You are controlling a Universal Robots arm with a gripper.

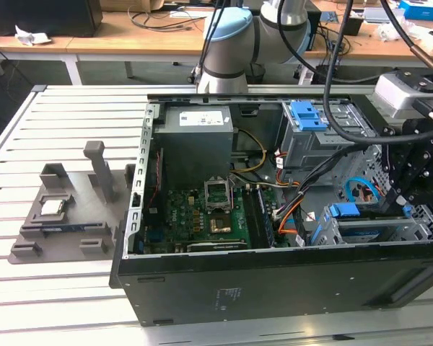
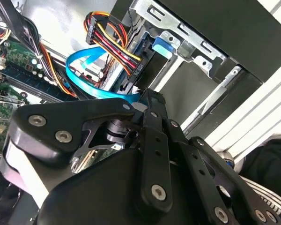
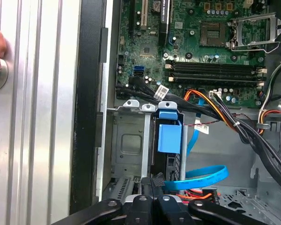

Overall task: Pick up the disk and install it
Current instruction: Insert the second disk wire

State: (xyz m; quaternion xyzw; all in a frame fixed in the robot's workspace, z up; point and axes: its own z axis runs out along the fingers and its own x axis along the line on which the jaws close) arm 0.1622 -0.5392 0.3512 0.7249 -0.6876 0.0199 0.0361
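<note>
The black gripper (image 1: 411, 194) hovers over the grey metal drive cage (image 3: 131, 140); it is shut. The disk, a blue-railed silver drive (image 1: 372, 229), sits in the cage: probably heavy, rigid, shock-sensitive, best gripped by its rails.

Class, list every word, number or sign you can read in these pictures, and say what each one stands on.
Black gripper: "OTIQ", part of a word.
White label on the power supply: print too small to read.
Black case panel: faint white marks, too small to read.
Cable tag: too small to read.
</note>
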